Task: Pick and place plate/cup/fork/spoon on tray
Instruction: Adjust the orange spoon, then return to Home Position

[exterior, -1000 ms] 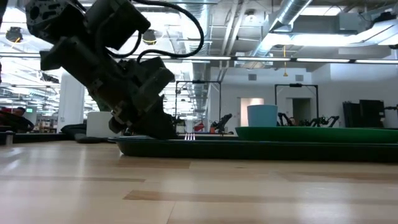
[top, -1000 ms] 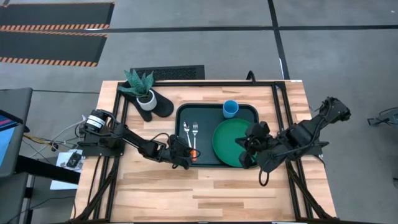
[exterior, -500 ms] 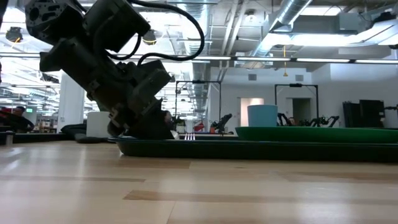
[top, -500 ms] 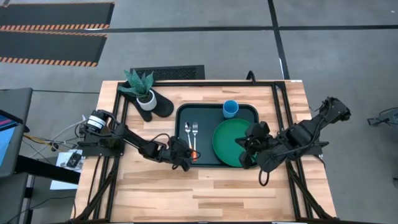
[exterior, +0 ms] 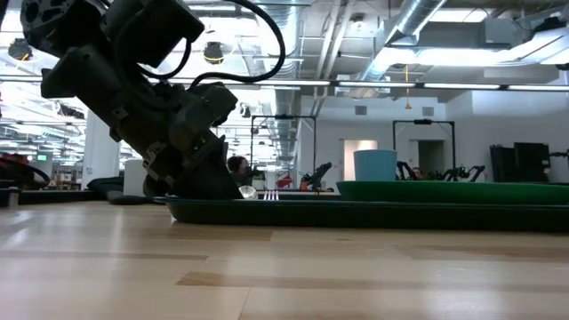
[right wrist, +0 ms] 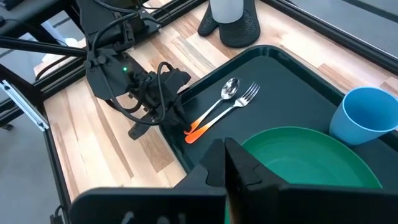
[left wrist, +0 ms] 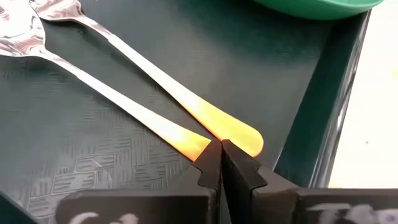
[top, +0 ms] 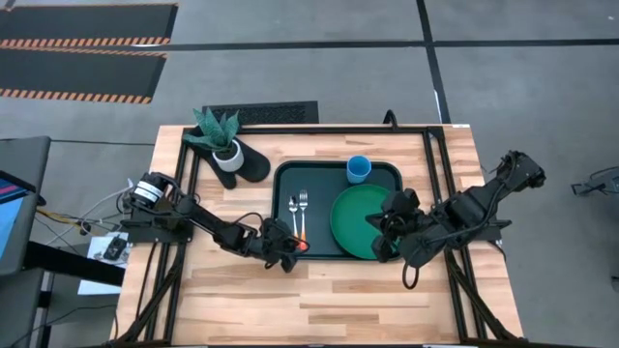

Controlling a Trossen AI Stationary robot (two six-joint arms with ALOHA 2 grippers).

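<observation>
A: The tray [top: 286,180] is seen near the middle of the table [top: 319,300], with every piece of tableware already on it. Where exactly is each piece placed?

B: The green plate [top: 353,217] is laid in the right half of the tray. The blue cup [top: 359,169] is stood upright at the far edge, just beside the plate. The spoon [top: 292,215] and the fork [top: 302,211] are laid side by side in the left half, their orange handle ends pointed to the near rim.

A: And the grippers?

B: The left gripper [left wrist: 221,163] is held low at the near left rim of the tray, just at the handle ends. Its fingers [left wrist: 208,171] are pressed together with nothing between them; whether the handles are touched cannot be told. The right gripper [right wrist: 222,160] is held over the near right part of the plate, its jaws also closed and empty.

A: Is anything else on the table?

B: A potted plant [top: 221,140] is stood on a dark mat at the far left corner.
</observation>
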